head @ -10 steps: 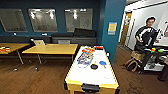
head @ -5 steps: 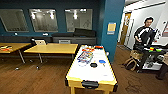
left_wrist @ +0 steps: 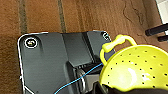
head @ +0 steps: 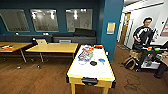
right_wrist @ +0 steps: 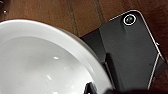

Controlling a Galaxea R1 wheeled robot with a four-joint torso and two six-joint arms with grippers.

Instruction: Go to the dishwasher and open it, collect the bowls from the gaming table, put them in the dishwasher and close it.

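The gaming table [head: 90,72], yellow-sided with a white top, stands straight ahead in the head view. A black object [head: 93,63] and a blue object [head: 101,60] sit side by side near the middle of its top. Over the wooden floor, my left gripper [left_wrist: 105,88] is shut on a lime-green perforated bowl with a loop handle [left_wrist: 140,67]. A large white bowl [right_wrist: 42,65] hangs above the floor with my right gripper [right_wrist: 92,90] shut on its rim. The dishwasher is out of view.
Colourful printed sheets [head: 85,55] and red items [head: 98,46] lie at the table's far end. Yellow desks [head: 53,47] stand to the left, a blue pillar [head: 111,27] to the right. A person [head: 143,35] stands by a cart [head: 150,57] and a bag [head: 130,63].
The whole head view has shifted slightly, so the camera moved a little. The black and blue objects lie where they were on the table. The person stays at the right.
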